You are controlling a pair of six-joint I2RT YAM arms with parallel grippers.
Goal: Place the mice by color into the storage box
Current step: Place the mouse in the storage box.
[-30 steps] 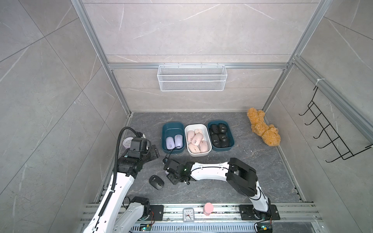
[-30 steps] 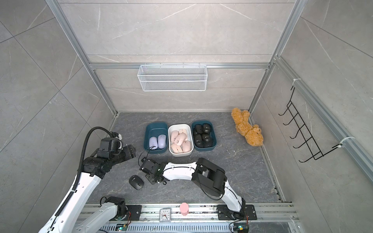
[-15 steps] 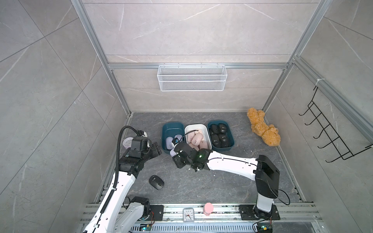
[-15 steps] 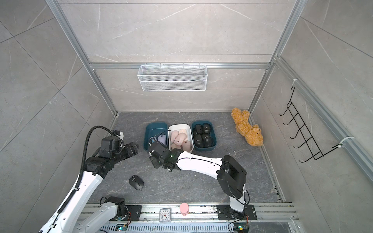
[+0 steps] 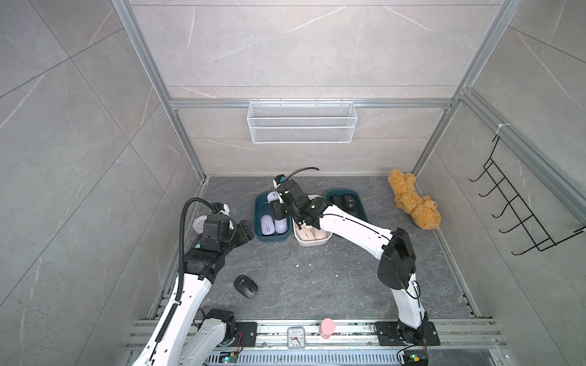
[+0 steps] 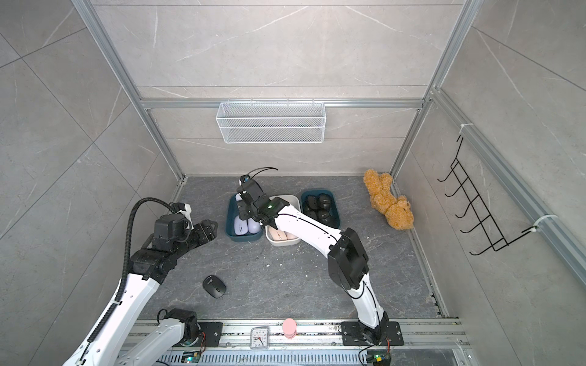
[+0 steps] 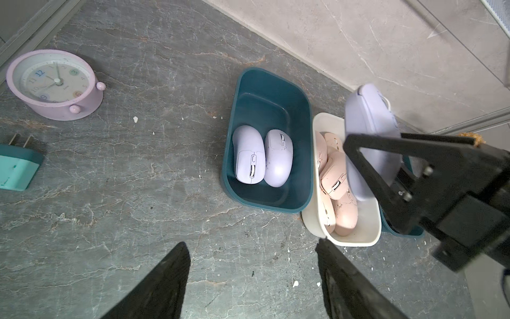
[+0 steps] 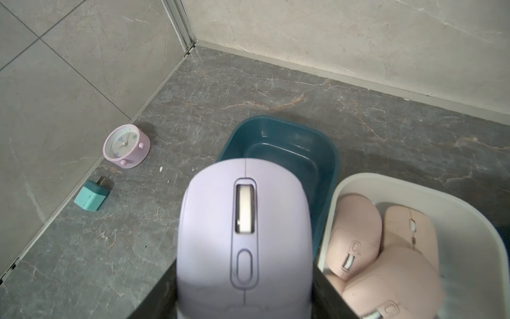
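The held lavender mouse [image 8: 244, 243] runs 12-to-6 seen from above, wheel end toward 12 o'clock, over the far end of the teal bin [image 7: 265, 91] (two lavender mice [image 7: 249, 154] lie inside). The right gripper [image 8: 244, 295] is clamped on its sides; the left gripper [image 7: 252, 276] hovers at the bin's 9 o'clock, jaws apart, empty. A second ago the right gripper was low at the bins' 6 o'clock, near the black mouse [image 5: 245, 286].

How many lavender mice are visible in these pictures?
3. Two mice lie side by side in the left teal bin; the third mouse is held in the right gripper above the bins. The right arm may hide others.
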